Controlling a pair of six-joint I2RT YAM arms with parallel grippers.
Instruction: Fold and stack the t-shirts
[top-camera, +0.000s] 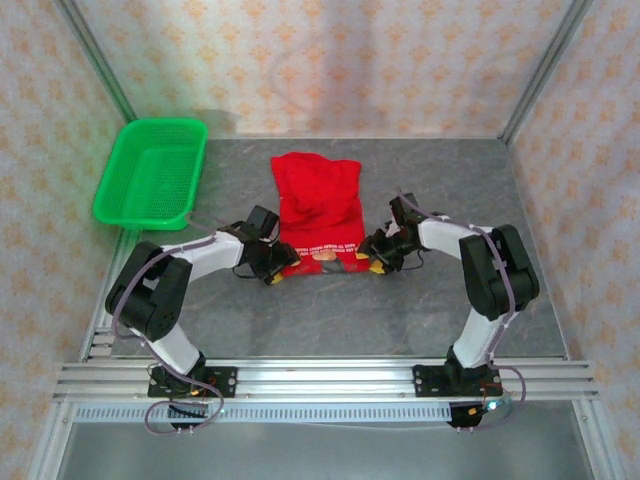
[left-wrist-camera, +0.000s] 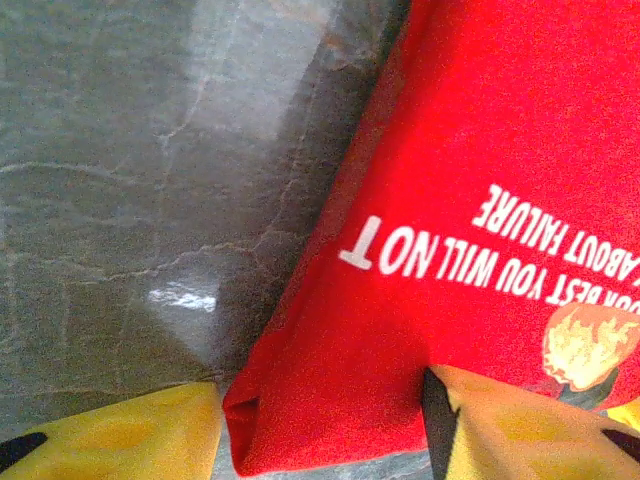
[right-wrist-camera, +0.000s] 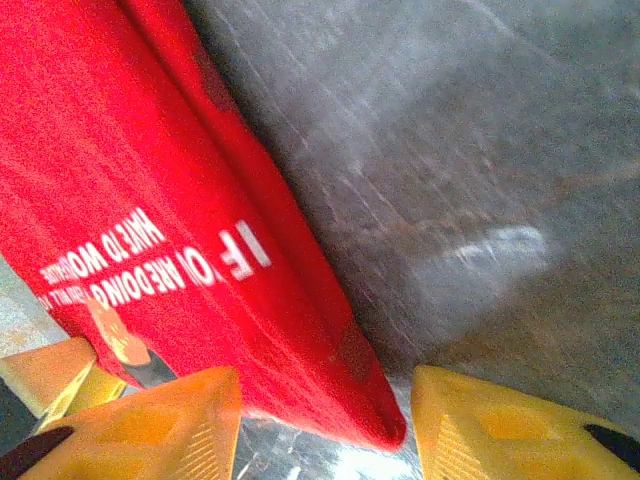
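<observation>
A bright red t-shirt (top-camera: 318, 205) is seen lying on the grey marbled surface (top-camera: 330, 320), bunched into a rough rectangle, with a strip of white lettering and a printed figure along its near edge. A green mesh basket (top-camera: 165, 123) is placed to the t-shirt's left and slightly beyond it, well apart from the cloth.

The left end effector (top-camera: 275, 270) is set at the t-shirt's near left corner. In the left wrist view its yellow fingers are spread around that folded corner (left-wrist-camera: 255, 425): one finger (left-wrist-camera: 520, 425) is laid against the cloth just beside the lettering (left-wrist-camera: 440, 255), the other (left-wrist-camera: 120, 435) is kept just off the t-shirt's edge, so nothing is pinched.

The right end effector (top-camera: 374, 262) is set at the t-shirt's near right corner. In the right wrist view the fingers are likewise spread, with the corner's tip between them; one finger (right-wrist-camera: 140, 425) overlaps the cloth, the other (right-wrist-camera: 510, 430) is held just clear of it.
</observation>
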